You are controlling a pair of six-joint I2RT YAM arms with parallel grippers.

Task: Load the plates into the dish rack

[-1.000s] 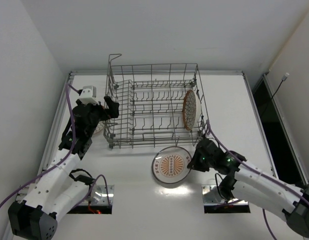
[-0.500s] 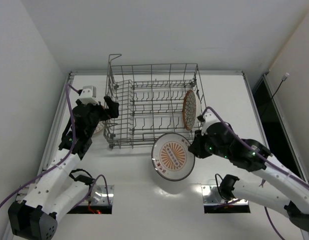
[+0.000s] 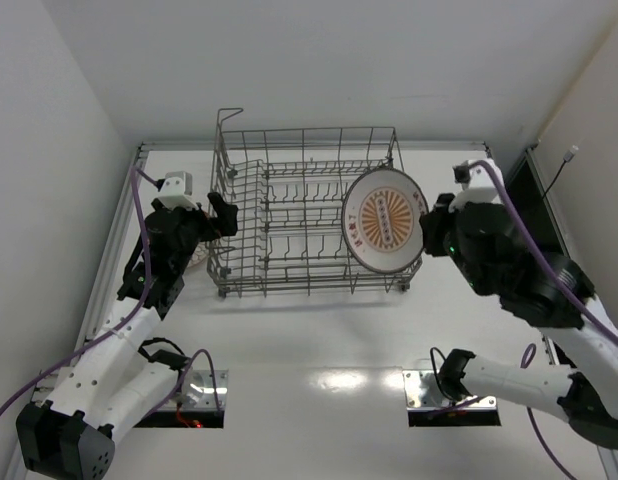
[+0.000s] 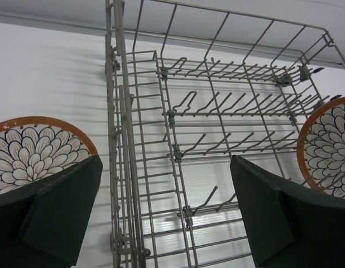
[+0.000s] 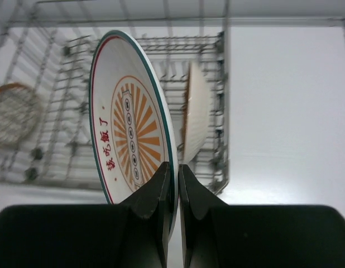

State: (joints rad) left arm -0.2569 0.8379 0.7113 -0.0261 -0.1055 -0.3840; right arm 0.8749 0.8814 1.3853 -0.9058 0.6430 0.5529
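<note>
The round white plate with an orange sunburst medallion and a green rim [image 3: 384, 230] hangs tilted on edge above the right end of the grey wire dish rack [image 3: 289, 200], centre right of the overhead view. It is pinched by its rim in the clenched right hand [image 5: 177, 178] and does not look seated between the tines yet. Just beyond it, in the right wrist view, a cream plate seen edge-on [image 5: 196, 114] stands upright in the rack; this looks like the orange-rimmed petal plate at the right edge of the left wrist view.

A second orange-rimmed, petal-patterned plate [image 4: 33, 151] lies flat on the tabletop [image 3: 289, 330] just outside the rack's left wall, at the left edge of the left wrist view. The left hand [image 3: 219, 215] hovers over that spot, released and empty, its fingers wide apart.

By my reckoning the job is about a third done: one plate racked, one in the air awaiting a slot, one untouched.

The tabletop is white and glossy with a raised rail [image 3: 124, 230] along its edges. Plain white walls [image 3: 319, 60] enclose it.
</note>
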